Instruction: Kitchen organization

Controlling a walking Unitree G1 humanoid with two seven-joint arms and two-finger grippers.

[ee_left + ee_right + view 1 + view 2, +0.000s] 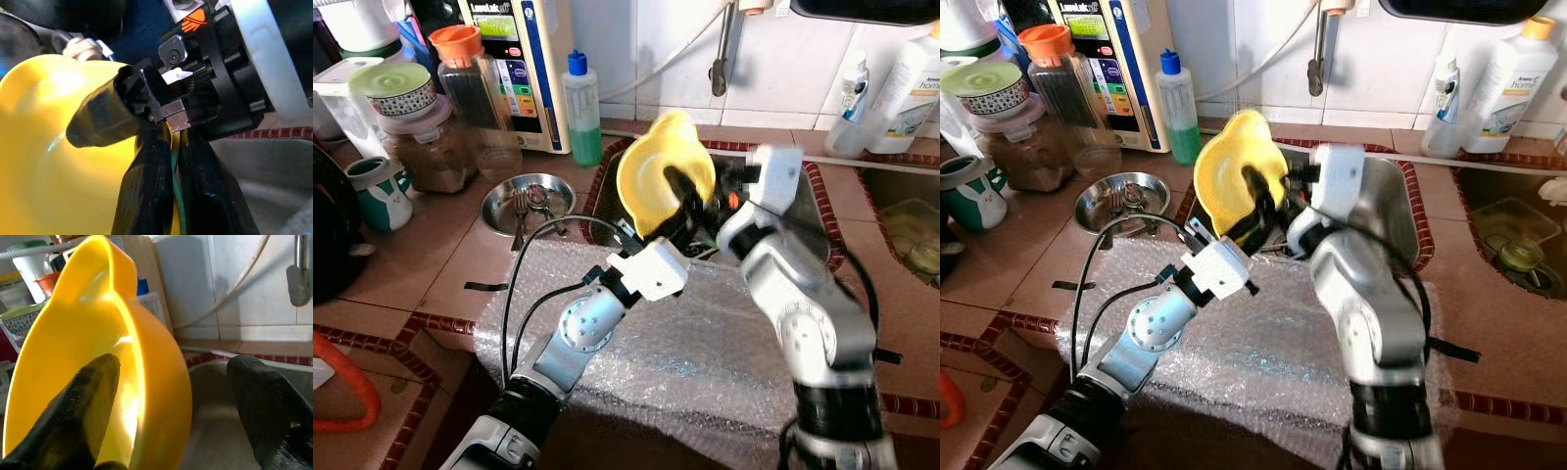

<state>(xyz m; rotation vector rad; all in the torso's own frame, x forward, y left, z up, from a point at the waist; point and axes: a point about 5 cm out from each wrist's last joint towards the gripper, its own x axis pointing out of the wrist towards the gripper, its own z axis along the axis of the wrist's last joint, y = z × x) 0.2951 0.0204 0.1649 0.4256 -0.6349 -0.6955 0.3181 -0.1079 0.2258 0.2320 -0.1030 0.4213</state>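
one yellow bowl, held on edge over the sink. looks like thin plastic: light, stiff, glossy, likely slick. left gripper is clamped on its rim; right gripper straddles the wall, fingers spread, not closed. rim is the best hold. two grippers, one steel dish on the table.

Bowl above sink; steel dish left of sink; bottle behind dish; bubble wrap before sink.
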